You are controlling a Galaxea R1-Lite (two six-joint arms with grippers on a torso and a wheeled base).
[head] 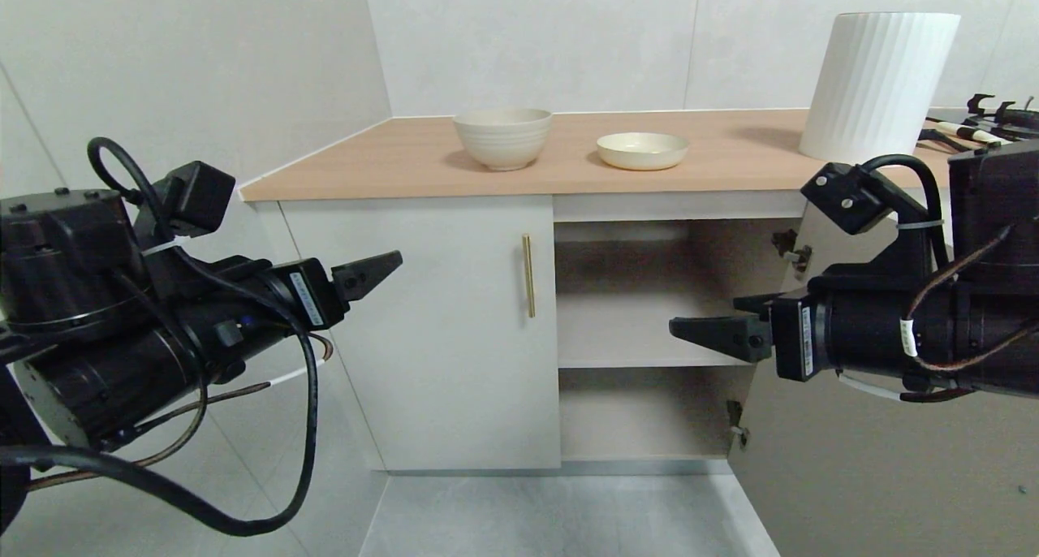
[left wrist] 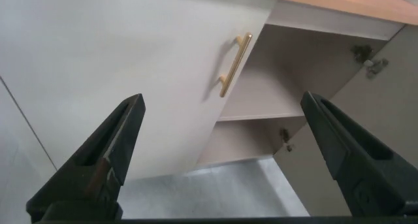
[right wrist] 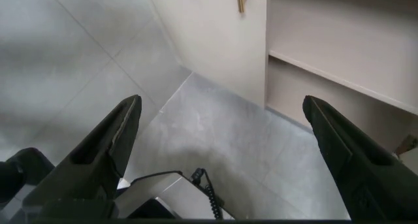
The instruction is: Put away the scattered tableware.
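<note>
Nothing is stored yet: the bowl (head: 503, 137) and dish (head: 642, 149) sit on the bench (head: 730, 163) above the open cupboard (head: 633, 330), with the left end effector (left wrist: 222, 100) and right end effector (right wrist: 222, 103) both released and empty.

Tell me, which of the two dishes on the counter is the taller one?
The ribbed bowl, on the left of the pair. It is deep and tall; the cream dish to its right is low and shallow.
</note>
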